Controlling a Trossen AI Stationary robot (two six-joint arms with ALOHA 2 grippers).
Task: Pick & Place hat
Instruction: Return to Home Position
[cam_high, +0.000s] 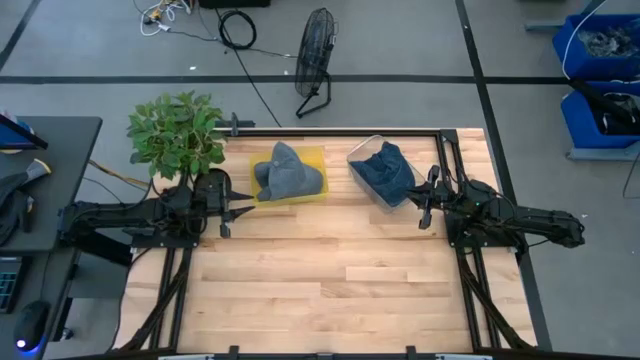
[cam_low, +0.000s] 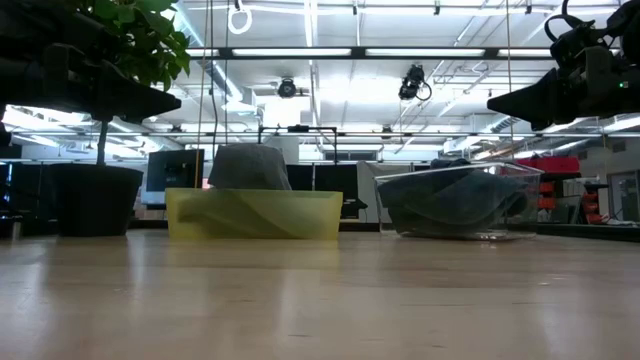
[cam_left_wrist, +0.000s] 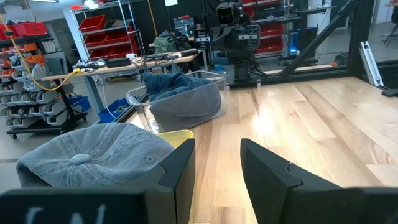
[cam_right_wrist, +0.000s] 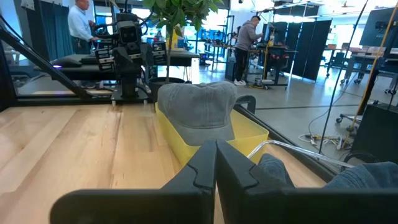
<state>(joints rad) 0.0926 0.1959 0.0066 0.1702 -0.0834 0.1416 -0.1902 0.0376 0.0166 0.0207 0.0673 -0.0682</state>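
A grey cap (cam_high: 288, 170) (cam_low: 248, 165) sits crown up in a yellow bin (cam_high: 318, 192) (cam_low: 255, 215) at the table's far middle. A dark blue hat (cam_high: 388, 170) lies in a clear plastic bin (cam_high: 362, 152) (cam_low: 460, 205) to the right of it. My left gripper (cam_high: 228, 212) (cam_left_wrist: 217, 149) hovers open just left of the yellow bin, with the cap (cam_left_wrist: 93, 155) beside its fingers. My right gripper (cam_high: 424, 207) (cam_right_wrist: 216, 146) hovers shut near the clear bin's right near corner, facing the cap (cam_right_wrist: 199, 109). Neither gripper touches anything.
A potted plant (cam_high: 175, 135) (cam_low: 95, 195) stands at the table's far left corner, close behind my left arm. A floor fan (cam_high: 315, 60) stands beyond the far edge. Bare wood (cam_high: 330, 285) spreads across the table's near half.
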